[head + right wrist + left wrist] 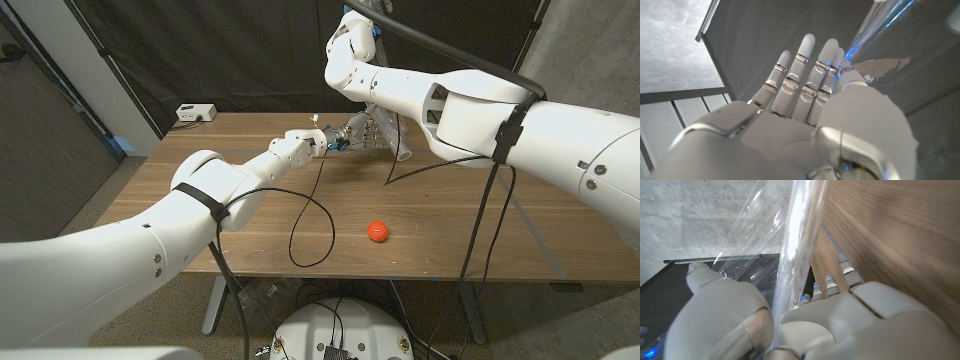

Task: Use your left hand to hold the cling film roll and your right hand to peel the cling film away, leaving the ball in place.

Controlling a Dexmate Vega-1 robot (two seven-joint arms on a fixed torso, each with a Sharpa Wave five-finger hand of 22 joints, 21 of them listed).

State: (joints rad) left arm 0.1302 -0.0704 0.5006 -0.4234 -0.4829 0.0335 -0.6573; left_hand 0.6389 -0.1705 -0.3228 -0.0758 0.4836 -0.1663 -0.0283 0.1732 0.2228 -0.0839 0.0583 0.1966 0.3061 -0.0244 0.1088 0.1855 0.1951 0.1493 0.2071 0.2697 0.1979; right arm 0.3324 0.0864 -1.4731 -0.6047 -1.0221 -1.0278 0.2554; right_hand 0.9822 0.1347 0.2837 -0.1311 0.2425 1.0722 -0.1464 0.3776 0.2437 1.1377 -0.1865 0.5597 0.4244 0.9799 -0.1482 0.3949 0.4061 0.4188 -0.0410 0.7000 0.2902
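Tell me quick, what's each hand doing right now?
Left hand: open beside the cling film roll.
Right hand: pinching the cling film, other fingers extended.

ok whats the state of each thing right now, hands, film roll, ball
left hand: open beside the cling film roll, fingers not wrapped around it
right hand: pinching the film's edge, other fingers straight
cling film roll: over the table's far side, a sheet of film partly pulled off
ball: orange, resting on the table, apart from both hands and the film
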